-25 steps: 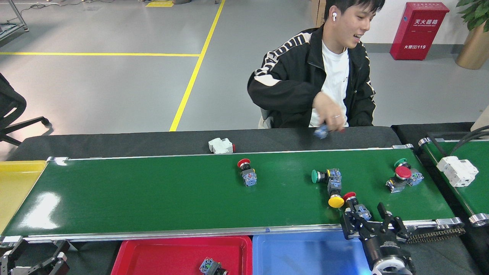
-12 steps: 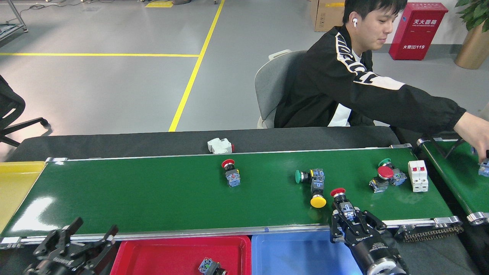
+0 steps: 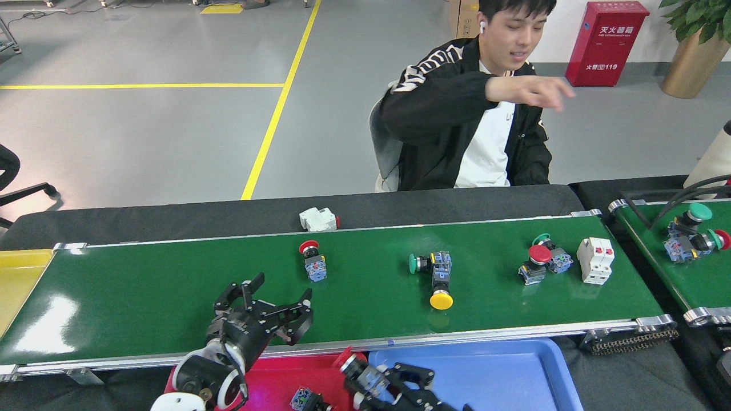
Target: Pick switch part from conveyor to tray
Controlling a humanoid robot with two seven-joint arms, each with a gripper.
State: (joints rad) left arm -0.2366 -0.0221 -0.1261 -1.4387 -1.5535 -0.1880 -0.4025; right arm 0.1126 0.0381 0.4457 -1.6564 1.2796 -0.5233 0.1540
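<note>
The conveyor runs across the middle of the head view. On it lie a red-capped switch part, a green-and-yellow pair, and a red-and-green cluster. My left gripper hangs open over the belt's near side, left of the red-capped part and holding nothing. At the bottom edge, my right gripper is shut on another red-capped switch part. It holds that part over the right end of the red tray. One switch part lies in that tray.
A white breaker stands on the belt's right end and another lies on the black strip behind. A blue tray sits right of the red one, a yellow tray far left. A second belt at the right carries parts. A person sits behind, hand raised.
My right gripper carried the red-capped part off the belt's near edge, left and up over the red tray. My left gripper moved out over the belt. The parts on the belt drifted left.
</note>
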